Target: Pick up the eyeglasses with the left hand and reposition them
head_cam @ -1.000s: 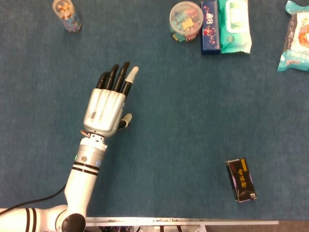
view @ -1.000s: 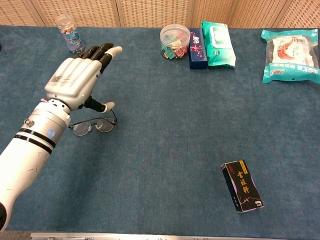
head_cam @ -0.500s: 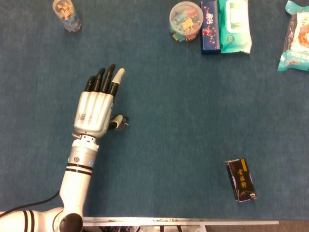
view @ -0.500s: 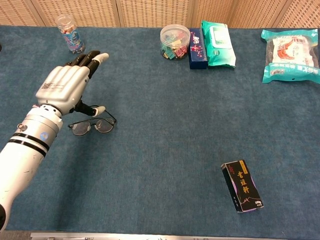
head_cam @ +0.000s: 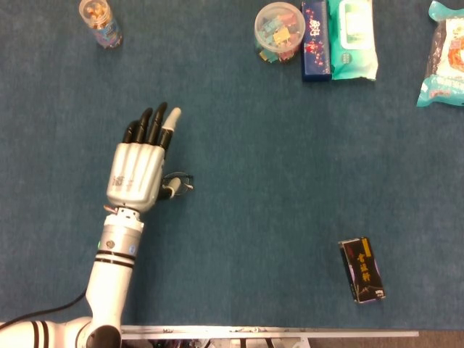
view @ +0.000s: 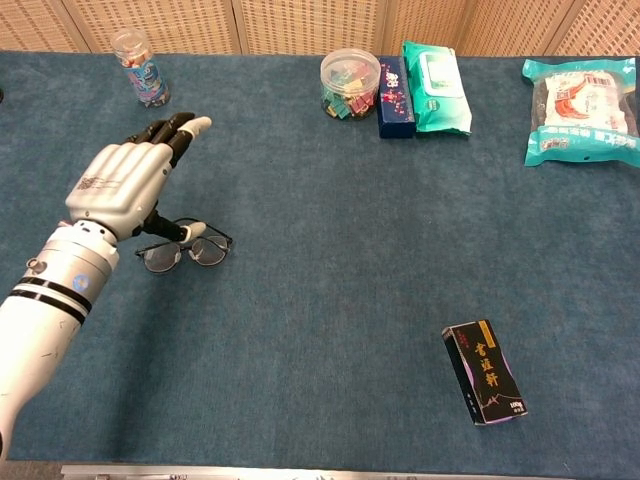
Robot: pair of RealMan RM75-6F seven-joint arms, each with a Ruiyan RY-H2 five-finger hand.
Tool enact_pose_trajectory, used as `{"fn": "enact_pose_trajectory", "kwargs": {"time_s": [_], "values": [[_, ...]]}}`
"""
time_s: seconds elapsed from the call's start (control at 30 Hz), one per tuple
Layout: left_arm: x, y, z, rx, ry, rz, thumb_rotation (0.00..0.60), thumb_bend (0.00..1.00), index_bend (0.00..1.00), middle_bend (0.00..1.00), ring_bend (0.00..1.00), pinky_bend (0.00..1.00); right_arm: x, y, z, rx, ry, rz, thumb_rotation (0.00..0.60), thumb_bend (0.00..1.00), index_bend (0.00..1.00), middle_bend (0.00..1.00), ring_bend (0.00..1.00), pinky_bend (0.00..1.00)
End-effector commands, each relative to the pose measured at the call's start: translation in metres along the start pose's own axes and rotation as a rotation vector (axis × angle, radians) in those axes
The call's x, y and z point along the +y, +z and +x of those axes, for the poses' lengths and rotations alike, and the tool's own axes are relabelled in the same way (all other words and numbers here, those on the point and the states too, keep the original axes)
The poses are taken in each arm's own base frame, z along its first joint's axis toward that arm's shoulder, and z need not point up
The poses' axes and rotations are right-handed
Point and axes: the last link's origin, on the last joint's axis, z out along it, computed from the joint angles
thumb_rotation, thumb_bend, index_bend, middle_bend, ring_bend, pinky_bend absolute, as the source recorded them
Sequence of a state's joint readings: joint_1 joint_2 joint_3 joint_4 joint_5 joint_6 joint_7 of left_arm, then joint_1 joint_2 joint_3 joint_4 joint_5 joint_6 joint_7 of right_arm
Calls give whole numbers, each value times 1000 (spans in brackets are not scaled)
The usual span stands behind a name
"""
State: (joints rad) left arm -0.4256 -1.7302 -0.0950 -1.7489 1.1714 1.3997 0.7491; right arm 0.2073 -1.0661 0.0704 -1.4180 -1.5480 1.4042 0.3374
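The eyeglasses (view: 185, 251), thin dark wire frames with round lenses, lie on the blue table left of centre. In the head view only a bit of them (head_cam: 181, 180) peeks out beside the hand. My left hand (view: 125, 184) hovers flat over them, palm down, fingers stretched out and close together, thumb tip hanging close above the frame. It holds nothing. From above, the left hand (head_cam: 139, 163) covers most of the glasses. The right hand is out of both views.
A small clear jar (view: 139, 66) stands at the back left. A round tub of clips (view: 350, 82), a dark blue box (view: 394, 96) and a wipes pack (view: 436, 87) line the back centre. A teal bag (view: 584, 108) lies back right, a black box (view: 486, 371) front right.
My left hand has drifted left and back toward the robot, and sunk lower over the glasses. The glasses have not moved.
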Motion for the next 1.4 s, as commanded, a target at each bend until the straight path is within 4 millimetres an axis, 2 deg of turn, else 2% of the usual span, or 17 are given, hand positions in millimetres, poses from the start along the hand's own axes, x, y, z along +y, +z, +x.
{"fn": "enact_pose_trajectory", "kwargs": {"time_s": [0.03,0.23,0.4,0.8,1.4], "values": [[7,-6,0,-4,0,-33,600,175,0,0,0,138,0,0,0,0,1,2,600,0,439,318,201,330],[22,-11,8,16,-15,-92,600,175,0,0,0,139,0,0,-1,-2,4,4,600,0,439,318,201,330],[24,-2,12,37,-4,-93,600,175,0,0,0,139,1,-1,1,3,5,3,600,0,439,318,201,330],[17,14,10,38,15,-31,600,175,0,0,0,139,3,-2,1,0,7,-3,600,0,439,318,201,330],[0,15,0,22,27,74,600,175,0,0,0,139,3,-4,1,-2,4,-5,600,0,439,318,201,330]]}}
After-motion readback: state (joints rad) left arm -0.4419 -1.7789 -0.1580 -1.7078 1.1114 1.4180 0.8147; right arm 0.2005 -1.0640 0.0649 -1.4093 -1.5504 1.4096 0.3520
